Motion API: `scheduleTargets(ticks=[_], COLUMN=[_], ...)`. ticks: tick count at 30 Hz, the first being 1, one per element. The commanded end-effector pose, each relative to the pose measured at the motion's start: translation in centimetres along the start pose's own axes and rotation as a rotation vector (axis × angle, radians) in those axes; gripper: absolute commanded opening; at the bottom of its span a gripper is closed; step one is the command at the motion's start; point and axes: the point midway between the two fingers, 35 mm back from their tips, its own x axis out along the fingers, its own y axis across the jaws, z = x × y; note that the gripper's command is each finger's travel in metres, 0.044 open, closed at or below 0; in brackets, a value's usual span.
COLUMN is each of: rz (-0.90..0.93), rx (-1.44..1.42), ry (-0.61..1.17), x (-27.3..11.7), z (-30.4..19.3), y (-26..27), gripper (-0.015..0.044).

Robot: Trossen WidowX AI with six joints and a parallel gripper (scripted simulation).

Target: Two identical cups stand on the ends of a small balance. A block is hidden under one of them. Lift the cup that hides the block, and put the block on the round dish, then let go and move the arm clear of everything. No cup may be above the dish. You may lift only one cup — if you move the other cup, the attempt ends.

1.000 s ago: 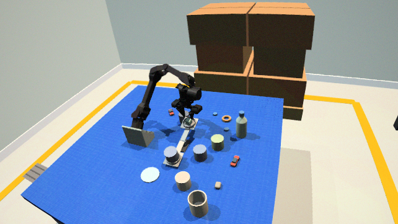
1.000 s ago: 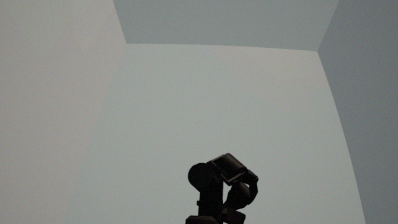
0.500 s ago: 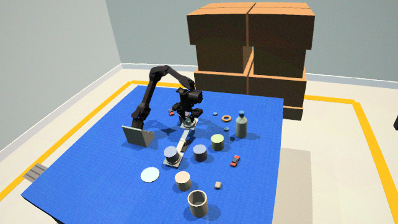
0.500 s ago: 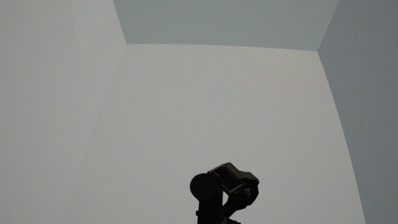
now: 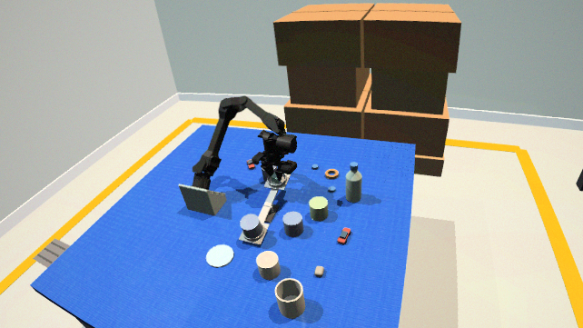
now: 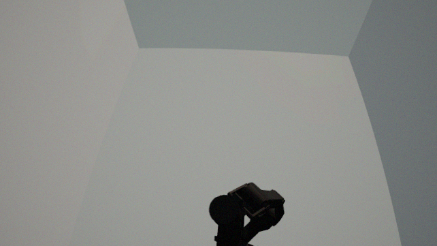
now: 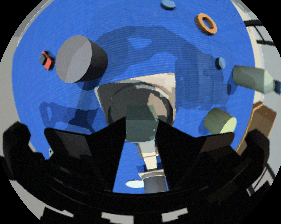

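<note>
A grey-green block (image 7: 141, 131) is at the far plate of the balance (image 5: 271, 198) (image 7: 170, 85), over its round ring. My gripper (image 5: 276, 173) (image 7: 140, 120) points down there, its fingertips against two sides of the block; it is shut on the block. Whether the block is off the plate is hard to tell. One grey cup (image 7: 78, 60) stands on the blue table beyond the far plate, mostly hidden behind the gripper in the top view. The other grey cup (image 5: 251, 228) (image 7: 155, 183) stands on the near plate. The round pale dish (image 5: 220, 255) (image 7: 134, 184) lies left of it, with nothing on it.
Beside the balance stand a blue-grey cylinder (image 5: 292, 224), a green cylinder (image 5: 319, 208) (image 7: 218, 121) and a bottle (image 5: 353, 186) (image 7: 251, 78). A peach cylinder (image 5: 268, 265) and an open beige cup (image 5: 290, 299) stand near the front. A slanted grey panel (image 5: 200, 200) is by the arm's base.
</note>
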Motion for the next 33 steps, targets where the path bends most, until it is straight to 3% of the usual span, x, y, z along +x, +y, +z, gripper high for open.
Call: scheduleTargets(ticks=[1, 5, 20, 33], rz=[-0.001, -0.006, -0.048, -0.055], rx=[0.003, 0.004, 0.011, 0.015], ry=[-0.005, -0.004, -0.002, 0.023], x=[0.0, -0.8, -9.1, -9.0], z=[0.1, 0.1, 0.0, -5.7], y=[0.0, -0.1, 0.1, -2.9], gripper=[0.0108, 0.0003, 0.0, 0.0])
